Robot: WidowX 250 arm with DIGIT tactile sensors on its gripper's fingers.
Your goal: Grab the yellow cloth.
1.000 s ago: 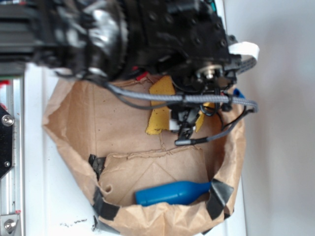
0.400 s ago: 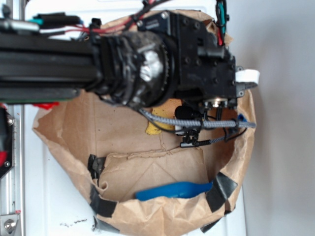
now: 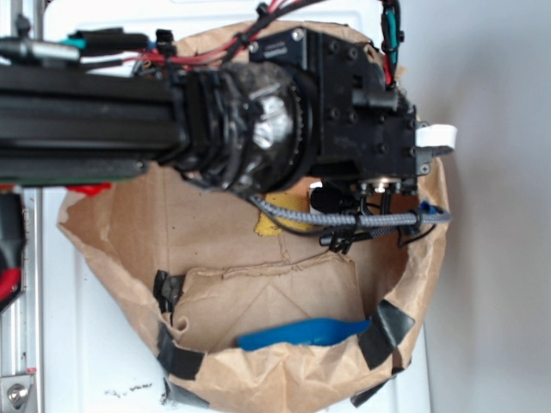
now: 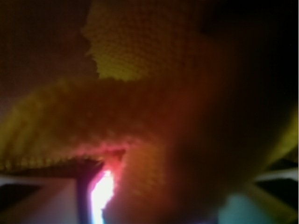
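Observation:
The yellow cloth [image 3: 272,225] lies inside the brown paper bag [image 3: 112,249], and only a small yellow corner shows under my arm in the exterior view. In the wrist view the yellow cloth [image 4: 140,93] fills nearly the whole picture, blurred and very close to the lens. My gripper [image 3: 336,236] hangs down into the bag right over the cloth. The black wrist and a grey braided cable [image 3: 344,220] hide most of it. The fingers do not show clearly in either view.
A blue plastic bottle-shaped object [image 3: 301,333] lies along the bag's near wall. The bag's rim is patched with black tape [image 3: 385,331]. A metal rail [image 3: 19,344] runs along the left edge, and a white tag [image 3: 435,135] sticks out at the wrist's right.
My arm has come down lower into the bag over the yellow cloth. Much less of the cloth shows in the exterior view than a second ago.

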